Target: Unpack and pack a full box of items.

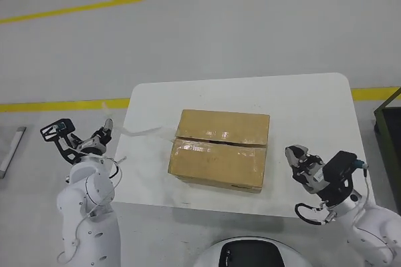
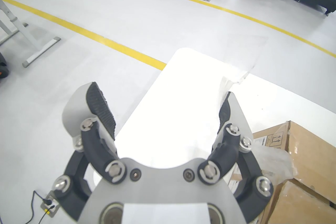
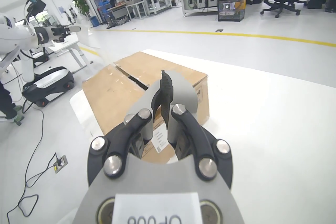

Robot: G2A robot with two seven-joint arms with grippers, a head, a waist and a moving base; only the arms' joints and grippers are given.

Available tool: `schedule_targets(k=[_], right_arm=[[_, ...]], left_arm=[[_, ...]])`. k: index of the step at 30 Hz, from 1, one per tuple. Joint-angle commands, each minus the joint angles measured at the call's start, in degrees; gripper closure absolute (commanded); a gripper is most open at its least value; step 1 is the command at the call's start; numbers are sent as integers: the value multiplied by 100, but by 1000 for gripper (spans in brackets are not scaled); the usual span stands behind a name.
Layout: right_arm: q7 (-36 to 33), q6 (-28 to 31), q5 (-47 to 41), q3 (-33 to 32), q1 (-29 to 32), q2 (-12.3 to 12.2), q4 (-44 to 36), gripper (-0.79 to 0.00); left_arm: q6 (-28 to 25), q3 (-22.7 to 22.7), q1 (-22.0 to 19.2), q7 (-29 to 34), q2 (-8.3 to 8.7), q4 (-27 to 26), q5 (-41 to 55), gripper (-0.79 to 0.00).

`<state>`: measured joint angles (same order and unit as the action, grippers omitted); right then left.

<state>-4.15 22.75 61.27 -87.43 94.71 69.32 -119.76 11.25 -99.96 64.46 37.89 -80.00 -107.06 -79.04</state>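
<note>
Since the box (image 1: 219, 149) lies shut on the table (image 1: 307, 100) in the top view, a tape strip (image 1: 144, 130) trailing from its seam to the left gripper (image 1: 105, 127), unsealing is judged in hand. In the left wrist view those jaws are seen wide apart, tape seemingly stuck to one fingertip (image 2: 225, 107). In the right wrist view the right gripper (image 3: 166, 88) is seen with jaws together; next, tape must be shed and flaps lifted.
</note>
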Motion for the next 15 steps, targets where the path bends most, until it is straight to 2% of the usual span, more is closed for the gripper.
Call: schedule_targets(k=[1, 6, 15], right_arm=[[-138, 2, -9, 176, -162, 8, 70, 0], [-525, 87, 113, 582, -608, 19, 292, 0], [-1438, -208, 614, 1036, -1063, 27, 630, 0]], left_arm=[[-100, 48, 1, 7, 16, -23, -155, -785], [-191, 139, -27, 39, 36, -50, -260, -785], [-362, 23, -185, 191, 87, -167, -95, -785]])
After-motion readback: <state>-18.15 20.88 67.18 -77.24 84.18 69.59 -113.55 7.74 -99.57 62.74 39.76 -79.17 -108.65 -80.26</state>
